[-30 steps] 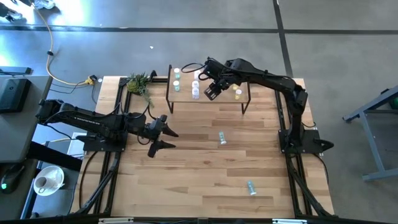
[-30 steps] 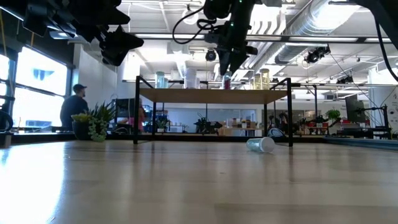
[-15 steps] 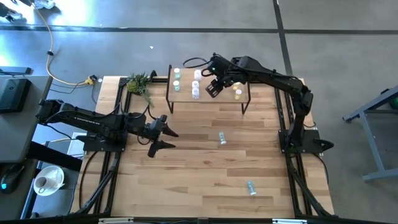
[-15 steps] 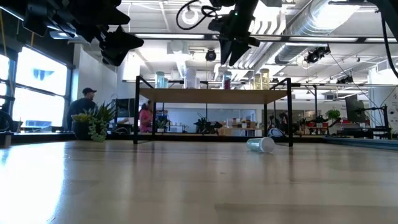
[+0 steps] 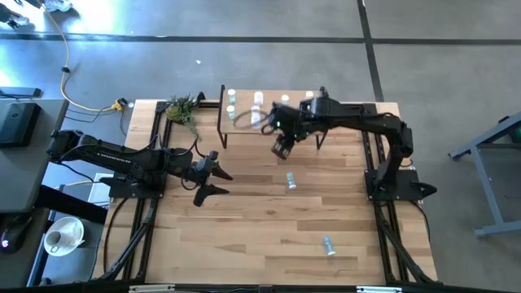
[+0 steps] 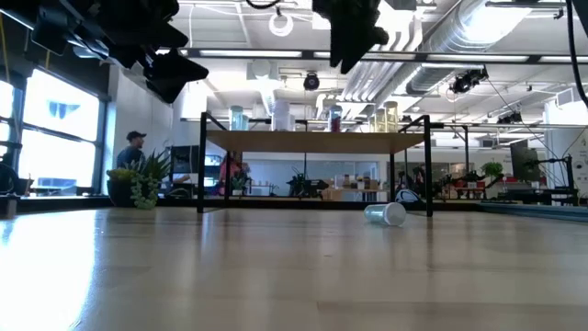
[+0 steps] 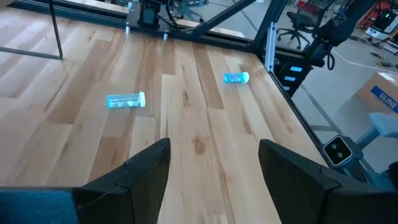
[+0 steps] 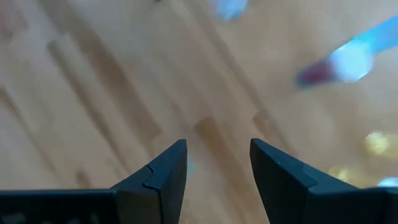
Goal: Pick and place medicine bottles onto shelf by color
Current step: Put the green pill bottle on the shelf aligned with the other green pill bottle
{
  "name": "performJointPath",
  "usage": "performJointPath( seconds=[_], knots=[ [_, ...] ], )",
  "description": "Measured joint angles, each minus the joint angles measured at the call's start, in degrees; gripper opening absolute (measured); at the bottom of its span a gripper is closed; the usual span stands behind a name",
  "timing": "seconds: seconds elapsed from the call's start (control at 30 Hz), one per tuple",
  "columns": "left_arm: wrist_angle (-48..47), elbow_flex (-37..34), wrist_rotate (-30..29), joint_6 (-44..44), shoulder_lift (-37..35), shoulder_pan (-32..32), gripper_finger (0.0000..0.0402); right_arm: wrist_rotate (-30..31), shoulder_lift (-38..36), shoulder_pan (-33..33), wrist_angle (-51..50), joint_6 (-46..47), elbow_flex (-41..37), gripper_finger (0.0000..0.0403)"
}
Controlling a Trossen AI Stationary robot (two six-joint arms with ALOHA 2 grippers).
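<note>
Slatted wooden tabletop (image 5: 244, 236). At its far edge, low wooden shelf (image 5: 244, 124) bearing small bottles (image 5: 231, 103). Right gripper (image 5: 282, 148) just in front of shelf, fingers apart, empty. Left gripper (image 5: 213, 175) at left, partly open, empty. Two light blue bottles (image 5: 291, 181) (image 5: 328, 245) lying on table, right of centre.

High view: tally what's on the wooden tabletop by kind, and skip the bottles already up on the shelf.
Grippers: 2, the left gripper and the right gripper
Shelf: 1
Plant: 1
Light blue bottles lying flat: 2
Total: 6
</note>
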Motion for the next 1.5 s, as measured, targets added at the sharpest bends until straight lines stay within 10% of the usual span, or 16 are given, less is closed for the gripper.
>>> performJointPath(
  seconds=[1.03,1.5],
  knots=[
    [5.46,0.00,0.00,6.27,8.89,-1.35,0.0234,5.56,0.09,37.68,-4.05,46.36,-26.80,0.0165],
    [21.95,0.62,0.02,21.21,19.18,-1.28,0.0234,28.80,0.09,47.01,1.19,56.72,-27.38,0.0165]
  ],
)
